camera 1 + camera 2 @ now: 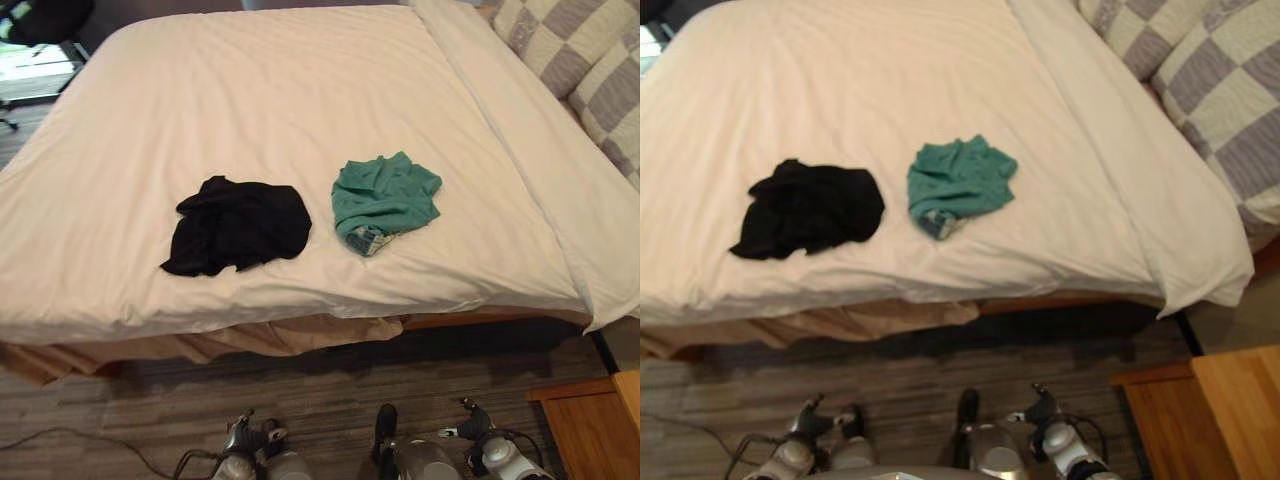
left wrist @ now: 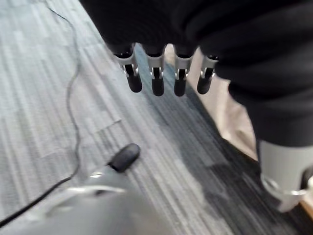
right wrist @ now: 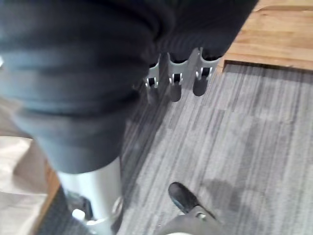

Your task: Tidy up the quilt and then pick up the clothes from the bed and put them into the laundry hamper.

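Note:
The white quilt point(image 1: 250, 90) lies spread flat over the bed, its near edge hanging over the bed's side. A crumpled black garment point(image 1: 240, 225) rests on it near that edge. A bunched green garment point(image 1: 385, 195) lies a little to the right of the black one, apart from it. My left hand point(image 2: 156, 78) hangs low over the grey carpet with straight fingers and holds nothing. My right hand point(image 3: 175, 83) also hangs over the carpet beside a wooden edge, fingers straight and empty. Both hands are well below and in front of the bed.
Checked grey and cream pillows point(image 1: 570, 50) lie at the bed's far right. A wooden piece of furniture point(image 1: 590, 420) stands on the floor at the lower right. A beige bed skirt point(image 1: 250, 340) hangs below the quilt. A dark chair point(image 1: 45, 20) is at the far left.

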Controlling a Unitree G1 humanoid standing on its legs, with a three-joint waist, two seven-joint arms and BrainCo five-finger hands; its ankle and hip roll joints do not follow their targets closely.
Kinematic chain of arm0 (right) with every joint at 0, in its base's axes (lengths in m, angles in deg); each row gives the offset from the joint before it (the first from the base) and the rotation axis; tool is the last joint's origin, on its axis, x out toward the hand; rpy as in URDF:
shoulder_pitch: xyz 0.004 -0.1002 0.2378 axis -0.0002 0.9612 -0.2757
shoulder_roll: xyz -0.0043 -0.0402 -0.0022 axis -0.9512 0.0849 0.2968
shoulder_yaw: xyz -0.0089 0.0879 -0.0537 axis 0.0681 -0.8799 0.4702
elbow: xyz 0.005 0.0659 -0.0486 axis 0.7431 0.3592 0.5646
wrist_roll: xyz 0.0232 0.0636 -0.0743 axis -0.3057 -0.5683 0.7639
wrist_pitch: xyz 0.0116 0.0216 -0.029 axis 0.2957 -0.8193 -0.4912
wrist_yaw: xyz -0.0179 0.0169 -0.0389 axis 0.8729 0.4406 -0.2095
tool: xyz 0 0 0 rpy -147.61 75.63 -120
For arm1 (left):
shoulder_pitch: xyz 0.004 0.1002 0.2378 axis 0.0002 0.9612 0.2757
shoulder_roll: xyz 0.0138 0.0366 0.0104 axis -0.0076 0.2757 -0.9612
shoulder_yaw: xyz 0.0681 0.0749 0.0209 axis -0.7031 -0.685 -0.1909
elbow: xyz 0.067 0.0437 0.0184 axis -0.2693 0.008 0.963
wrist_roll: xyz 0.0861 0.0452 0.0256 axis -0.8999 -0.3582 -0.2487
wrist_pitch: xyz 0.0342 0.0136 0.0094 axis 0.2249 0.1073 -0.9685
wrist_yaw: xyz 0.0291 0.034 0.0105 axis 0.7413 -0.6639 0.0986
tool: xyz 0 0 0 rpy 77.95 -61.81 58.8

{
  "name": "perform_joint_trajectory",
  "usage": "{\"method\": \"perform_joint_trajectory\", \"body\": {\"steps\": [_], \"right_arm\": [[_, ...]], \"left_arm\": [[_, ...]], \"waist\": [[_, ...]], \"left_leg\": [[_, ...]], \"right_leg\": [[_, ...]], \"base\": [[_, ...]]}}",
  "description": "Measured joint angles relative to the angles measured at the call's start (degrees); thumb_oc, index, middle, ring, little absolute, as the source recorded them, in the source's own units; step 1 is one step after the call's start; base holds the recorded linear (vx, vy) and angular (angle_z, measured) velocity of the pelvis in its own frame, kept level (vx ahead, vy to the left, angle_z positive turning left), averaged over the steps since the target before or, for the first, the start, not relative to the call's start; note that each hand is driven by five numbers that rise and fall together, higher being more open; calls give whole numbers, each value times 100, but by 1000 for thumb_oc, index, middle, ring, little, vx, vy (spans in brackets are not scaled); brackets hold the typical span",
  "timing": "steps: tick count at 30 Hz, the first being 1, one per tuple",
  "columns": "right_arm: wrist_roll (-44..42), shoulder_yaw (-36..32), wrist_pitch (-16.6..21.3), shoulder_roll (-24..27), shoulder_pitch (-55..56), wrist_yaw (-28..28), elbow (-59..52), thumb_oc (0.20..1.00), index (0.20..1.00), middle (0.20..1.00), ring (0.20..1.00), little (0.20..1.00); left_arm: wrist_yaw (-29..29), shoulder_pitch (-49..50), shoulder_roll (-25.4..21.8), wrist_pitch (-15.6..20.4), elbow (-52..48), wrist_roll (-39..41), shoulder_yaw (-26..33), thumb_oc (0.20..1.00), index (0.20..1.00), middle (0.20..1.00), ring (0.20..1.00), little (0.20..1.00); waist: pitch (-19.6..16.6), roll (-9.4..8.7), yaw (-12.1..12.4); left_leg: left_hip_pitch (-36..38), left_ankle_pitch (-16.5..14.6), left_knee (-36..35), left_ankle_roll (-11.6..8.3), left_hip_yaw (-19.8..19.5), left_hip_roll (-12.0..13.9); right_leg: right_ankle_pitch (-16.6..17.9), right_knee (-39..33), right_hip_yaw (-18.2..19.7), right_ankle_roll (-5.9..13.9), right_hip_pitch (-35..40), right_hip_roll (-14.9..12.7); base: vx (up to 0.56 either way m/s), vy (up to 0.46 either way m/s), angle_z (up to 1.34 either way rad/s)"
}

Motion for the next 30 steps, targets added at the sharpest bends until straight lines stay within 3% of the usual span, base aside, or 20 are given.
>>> {"method": "perform_joint_trajectory", "body": {"steps": [1, 3, 5, 6, 9, 11, 12, 13, 14, 15, 17, 18, 21, 24, 26, 28, 30], "right_arm": [[1, -16, 3, 38, 35, 25, -47, 1000, 1000, 1000, 1000, 1000], [-4, -39, 14, 188, 57, 32, -204, 1000, 1000, 1000, 1000, 1000], [1, -17, 13, 325, 59, 69, -338, 1000, 1000, 1000, 1000, 1000], [2, 48, 12, 224, 82, 83, -591, 1000, 1000, 1000, 1000, 1000], [2, 299, 60, -257, 58, 244, -715, 1000, 1000, 1000, 1000, 1000], [62, 543, 108, -646, -16, 312, -725, 1000, 1000, 1000, 1000, 1000], [200, 642, 155, -814, -32, 328, -774, 1000, 1000, 1000, 1000, 1000], [215, 653, 199, -829, -35, 339, -859, 1000, 1000, 1000, 1000, 1000], [210, 633, 243, -816, -33, 342, -910, 1000, 1000, 1000, 1000, 1000], [209, 583, 242, -796, -134, 334, -889, 1000, 1000, 1000, 1000, 1000], [166, 335, 214, -661, -17, 270, -755, 1000, 1000, 1000, 1000, 1000], [158, 283, 177, -552, 47, 260, -580, 1000, 1000, 1000, 1000, 1000], [3, -285, 118, -207, 9, 152, 87, 1000, 1000, 1000, 1000, 1000], [-170, -654, -9, 102, 105, -13, 340, 1000, 1000, 1000, 1000, 1000], [-314, -788, -50, 202, 206, -87, 466, 1000, 1000, 1000, 1000, 1000], [-384, -1004, -94, 389, 338, -125, 500, 1000, 1000, 1000, 1000, 1000], [-502, -1199, -96, 602, 451, -220, 442, 1000, 1000, 1000, 1000, 1000]], "left_arm": [[-7, -47, 75, 37, -141, -3, -14, 1000, 1000, 1000, 1000, 1000], [-73, -31, 145, 111, -296, -11, -22, 1000, 1000, 1000, 1000, 1000], [-298, -44, 28, 210, -260, -95, -11, 1000, 1000, 1000, 1000, 1000], [-212, -16, -258, 79, -309, -125, 64, 1000, 1000, 1000, 1000, 1000], [-164, 94, -547, 40, -328, -132, 67, 1000, 1000, 1000, 1000, 1000], [-148, 202, -616, 28, -310, -128, 194, 1000, 1000, 1000, 1000, 1000], [-141, 363, -613, 9, -287, -122, 289, 1000, 1000, 1000, 1000, 1000], [-138, 346, -617, 3, -266, -122, 321, 1000, 1000, 1000, 1000, 1000], [-136, 364, -590, -12, -207, -120, 357, 1000, 1000, 1000, 1000, 1000], [-130, 315, -537, -40, -8, -117, 471, 1000, 1000, 1000, 1000, 1000], [-131, 322, -431, -65, 325, -115, 535, 1000, 1000, 1000, 1000, 1000], [-130, 325, -304, -88, 415, -113, 530, 1000, 1000, 1000, 1000, 1000], [-106, 596, 52, -73, 595, -106, 703, 1000, 1000, 1000, 1000, 1000], [56, 796, 104, -206, 789, 118, 932, 1000, 1000, 1000, 1000, 1000], [125, 701, 74, -204, 797, 136, 1015, 1000, 1000, 1000, 1000, 1000], [194, 605, 65, -213, 750, 344, 1199, 1000, 1000, 1000, 1000, 1000], [282, 600, 55, -217, 577, 340, 1195, 1000, 1000, 1000, 1000, 1000]], "waist": [[4, 25, -18], [-10, 169, -86], [-57, 360, -159], [-39, 183, -115], [-72, -50, -21], [-98, -170, 205], [-116, -188, 199], [-109, -166, 184], [-97, -150, 164], [-75, -119, 170], [-88, -190, 151], [-72, -115, 128], [-97, 211, 175], [-117, 171, 174], [-83, -6, 168], [-143, 28, 141], [-242, 235, -5]], "left_leg": [[98, 48, 2, 2, 14, 76], [150, 73, 0, -32, 9, -6], [256, 181, 34, 119, -95, -290], [319, 139, 35, 163, 58, -604], [480, -69, 39, 386, 252, -996], [684, -205, 37, 589, 570, -1176], [761, -284, 37, 636, 572, -1194], [761, -284, 36, 636, 561, -1162], [747, -284, 36, 642, 491, -1140], [729, -281, 36, 643, 487, -1010], [720, -303, 33, 638, 345, -1054], [741, -312, 33, 640, 271, -1033], [701, -344, 183, 570, 285, -839], [377, -346, 1011, 531, 247, -820], [30, -296, 1521, 417, 113, -846], [126, -355, 682, 300, 118, -839], [165, -268, 199, 351, 158, -703]], "right_leg": [[100, -122, 40, -118, 130, -13], [194, -181, 1, -75, 266, -59], [262, -164, 79, 145, 311, -180], [214, 152, 129, 271, 187, -573], [135, 685, 20, 409, -87, -1090], [404, 902, -890, 530, -100, -1636], [384, 919, -1169, 583, -105, -1703], [375, 912, -1103, 598, -108, -1704], [331, 918, -965, 643, -173, -1533], [148, 887, -489, 739, -305, -1163], [156, 545, -342, 649, -241, -800], [163, 438, -440, 423, -85, -771], [107, 237, -411, 318, -29, -519], [210, -95, -225, 165, 108, -493], [363, -346, -168, -9, 214, -589], [434, -560, -185, 31, 305, -551], [436, -561, -183, 58, 315, -353]], "base": [[71, 459, -17], [37, 344, -11], [1, 358, -20], [-18, 203, -14], [32, 248, -24], [88, 128, -55], [68, 36, -33], [35, 13, -10], [90, -26, 4], [71, -32, 14], [128, -70, 40], [187, -98, 41], [121, -51, -8], [41, 20, -33], [100, 79, -2], [110, 65, -4], [129, 39, -18]]}}
